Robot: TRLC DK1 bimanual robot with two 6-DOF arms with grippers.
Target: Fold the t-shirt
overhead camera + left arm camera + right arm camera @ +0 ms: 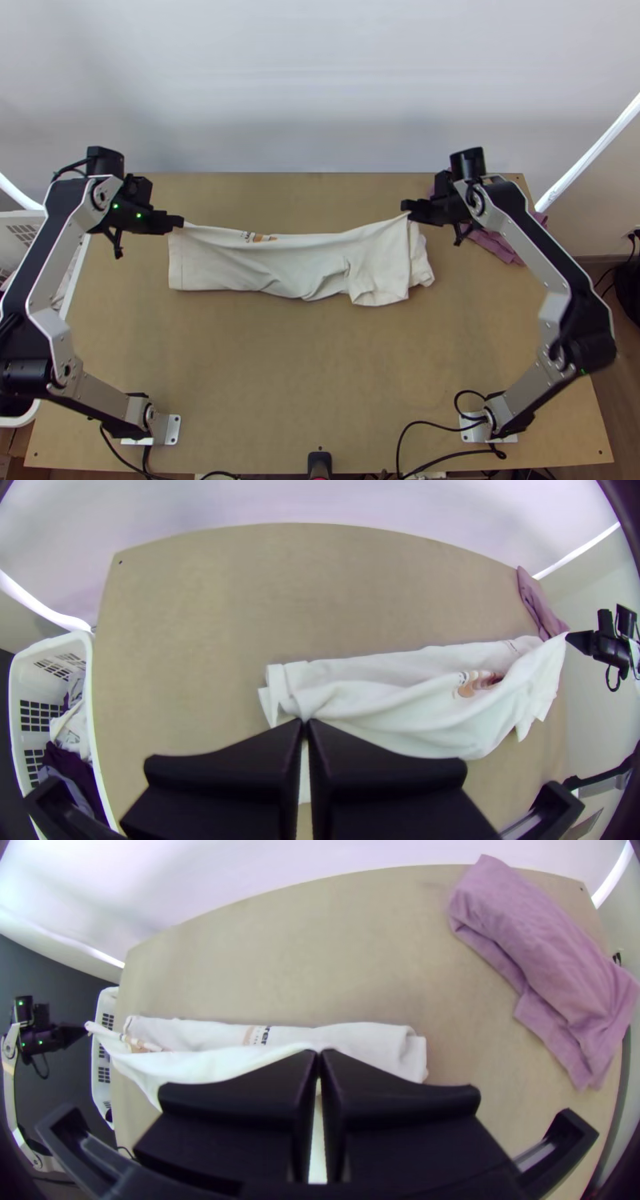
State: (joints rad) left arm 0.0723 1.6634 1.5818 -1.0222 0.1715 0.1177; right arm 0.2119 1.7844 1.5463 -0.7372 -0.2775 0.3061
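The off-white fabric t-shirt lies across the middle of the light wooden worktop as a long, creased strip, its far edge drawn up between the arms and its lower part on the wood. The left end effector is closed, fingertips together, on one corner; the right end effector, equally closed, pinches the other end. The likeliest trouble is a crooked fold: cloth hangs loose and rumpled near the right end, so lowering it as it is could trap wrinkles underneath. Both grips look shallow, just at the tips, so pulling outward too hard could slip a corner free; too little tension would let the middle sag and bunch. A low sweep on the right might also catch the mauve folded cloth on the far right of the worktop. The top view gives the uneven lower outline of the whole strip, while the right wrist view adds a layer lying flat behind the raised one, with a tan-and-dark printed patch on it. The left wrist view looks into the white plastic basket, where light and dark purple garments lie; from above, its inside is largely behind the left arm.
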